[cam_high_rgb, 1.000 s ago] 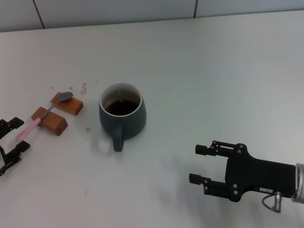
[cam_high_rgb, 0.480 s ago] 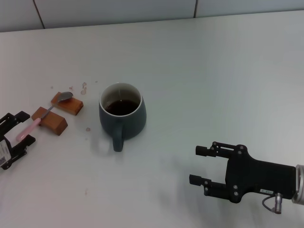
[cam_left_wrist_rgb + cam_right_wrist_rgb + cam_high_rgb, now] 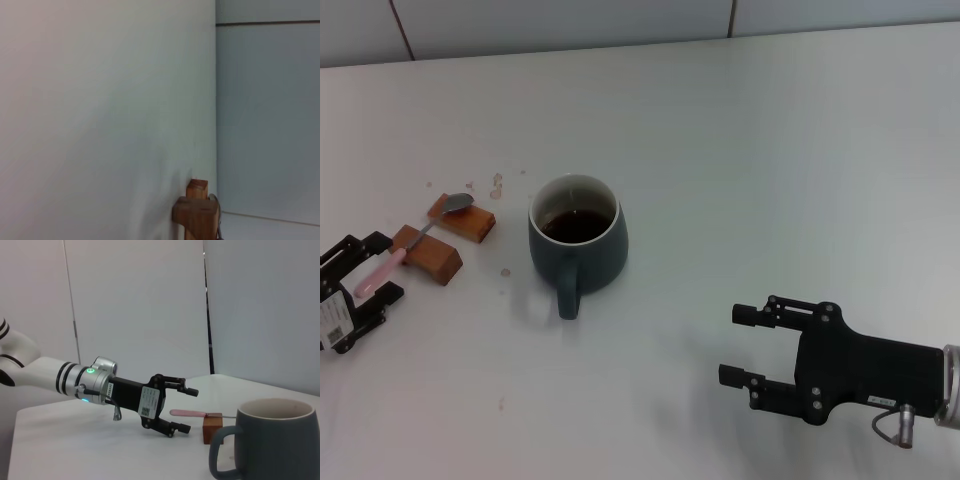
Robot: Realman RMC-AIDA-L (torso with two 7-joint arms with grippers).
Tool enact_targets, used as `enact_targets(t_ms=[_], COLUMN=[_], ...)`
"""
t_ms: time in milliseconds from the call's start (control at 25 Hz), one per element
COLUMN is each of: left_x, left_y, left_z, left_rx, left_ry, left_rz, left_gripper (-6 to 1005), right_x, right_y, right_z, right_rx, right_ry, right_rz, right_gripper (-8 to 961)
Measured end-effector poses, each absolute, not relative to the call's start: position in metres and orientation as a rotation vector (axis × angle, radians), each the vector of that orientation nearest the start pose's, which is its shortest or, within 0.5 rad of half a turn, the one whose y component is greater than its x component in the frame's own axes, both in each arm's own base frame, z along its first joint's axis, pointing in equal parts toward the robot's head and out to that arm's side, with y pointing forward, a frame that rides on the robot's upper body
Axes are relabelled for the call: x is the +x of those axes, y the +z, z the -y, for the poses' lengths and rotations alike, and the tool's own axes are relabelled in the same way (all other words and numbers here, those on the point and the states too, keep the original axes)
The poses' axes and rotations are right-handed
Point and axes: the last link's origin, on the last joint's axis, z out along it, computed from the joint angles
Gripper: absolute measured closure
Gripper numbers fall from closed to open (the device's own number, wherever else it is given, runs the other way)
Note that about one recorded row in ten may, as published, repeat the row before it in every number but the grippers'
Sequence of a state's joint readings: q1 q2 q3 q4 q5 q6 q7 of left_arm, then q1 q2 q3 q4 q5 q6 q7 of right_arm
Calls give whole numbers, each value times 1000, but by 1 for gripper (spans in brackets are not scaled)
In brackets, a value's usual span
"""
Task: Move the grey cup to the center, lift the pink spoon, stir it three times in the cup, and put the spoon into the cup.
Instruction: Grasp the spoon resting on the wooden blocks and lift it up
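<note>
The grey cup [image 3: 576, 246] stands left of the table's middle, holding dark liquid, its handle turned toward me; it also fills the near corner of the right wrist view [image 3: 274, 440]. The pink spoon [image 3: 383, 268] rests across two brown wooden blocks [image 3: 432, 256], its silver bowl on the farther block. My left gripper [image 3: 382, 268] is open at the table's left edge, one finger on each side of the pink handle's end, not closed on it. The right wrist view shows this too: left gripper [image 3: 189, 410], spoon [image 3: 187, 413]. My right gripper [image 3: 742, 346] stands open at the near right, well away from the cup.
Small brown stains [image 3: 497, 182] dot the white tabletop beyond the blocks. The table's far edge meets a panelled wall [image 3: 560, 20]. In the left wrist view the wooden blocks [image 3: 196, 215], part of the spoon, bare tabletop and the wall show.
My left gripper has slid to the right along the table toward the blocks, so its open fingers now straddle the spoon's pink handle end. Cup, spoon and right gripper have not moved.
</note>
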State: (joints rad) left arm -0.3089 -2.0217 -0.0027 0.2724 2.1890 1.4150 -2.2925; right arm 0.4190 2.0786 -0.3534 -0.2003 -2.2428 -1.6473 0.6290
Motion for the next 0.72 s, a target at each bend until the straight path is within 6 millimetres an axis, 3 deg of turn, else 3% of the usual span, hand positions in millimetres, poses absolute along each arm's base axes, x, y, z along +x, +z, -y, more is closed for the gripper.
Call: enact_targets(t_ms=[480, 720], left_x=[-388, -389], left_y=[4, 4], left_z=[-250, -250], left_rx=[1413, 1413], left_ry=[1490, 1492], left_rz=[-2675, -2684], left_gripper=[285, 554], right_x=[299, 299], right_y=[-61, -60], right_z=[-234, -234], right_rx=[-2708, -2706], right_ry=[896, 897], right_rz=[-273, -274], right_gripper=[286, 286])
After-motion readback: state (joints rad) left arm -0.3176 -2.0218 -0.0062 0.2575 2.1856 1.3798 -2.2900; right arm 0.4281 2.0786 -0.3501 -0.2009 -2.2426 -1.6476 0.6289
